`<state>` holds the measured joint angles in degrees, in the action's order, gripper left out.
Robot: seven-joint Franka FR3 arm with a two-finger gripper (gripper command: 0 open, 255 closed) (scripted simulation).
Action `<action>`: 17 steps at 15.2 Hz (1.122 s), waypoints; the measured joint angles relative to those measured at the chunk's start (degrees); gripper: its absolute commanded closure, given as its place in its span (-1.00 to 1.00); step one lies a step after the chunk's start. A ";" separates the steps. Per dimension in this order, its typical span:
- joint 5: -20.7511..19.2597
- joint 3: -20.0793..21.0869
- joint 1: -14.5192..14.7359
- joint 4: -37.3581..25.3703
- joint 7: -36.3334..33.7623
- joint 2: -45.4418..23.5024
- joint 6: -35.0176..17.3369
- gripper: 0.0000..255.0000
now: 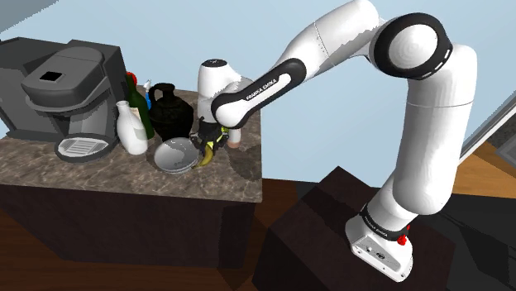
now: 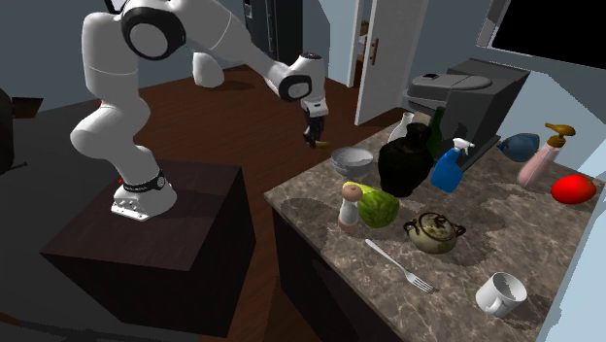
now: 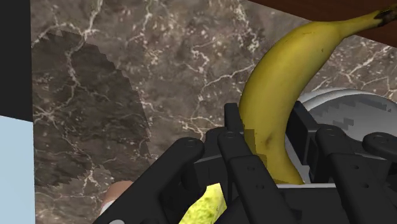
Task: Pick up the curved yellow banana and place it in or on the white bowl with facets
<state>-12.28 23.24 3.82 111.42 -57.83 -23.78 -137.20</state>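
Yellow banana (image 1: 209,153) clamped in the black gripper (image 1: 207,142), hanging clear of the marble counter (image 1: 99,178), just beside the faceted white bowl (image 1: 172,155).
Second exterior view: bowl sits at the counter's corner nearest the arm, gripper above that edge.
Wrist view: fingers (image 3: 233,121) pinch the banana mid-length, bowl rim close behind.

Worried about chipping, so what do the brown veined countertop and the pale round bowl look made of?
The brown veined countertop looks like stone, perhaps marble: white veins run through it. The pale round bowl looks glossy, metal or glazed ceramic; its sheen fits either.
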 measured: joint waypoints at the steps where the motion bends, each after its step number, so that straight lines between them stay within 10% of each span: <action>1: 0.32 0.17 -0.17 -0.18 0.25 0.49 0.64 1.00; 14: -3.18 -3.84 7.19 -49.63 4.72 -27.49 22.15 1.00; 17: -3.41 -4.18 7.94 -53.07 4.95 -30.11 22.92 1.00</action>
<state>-15.69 19.06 11.76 58.34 -52.87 -53.89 -114.28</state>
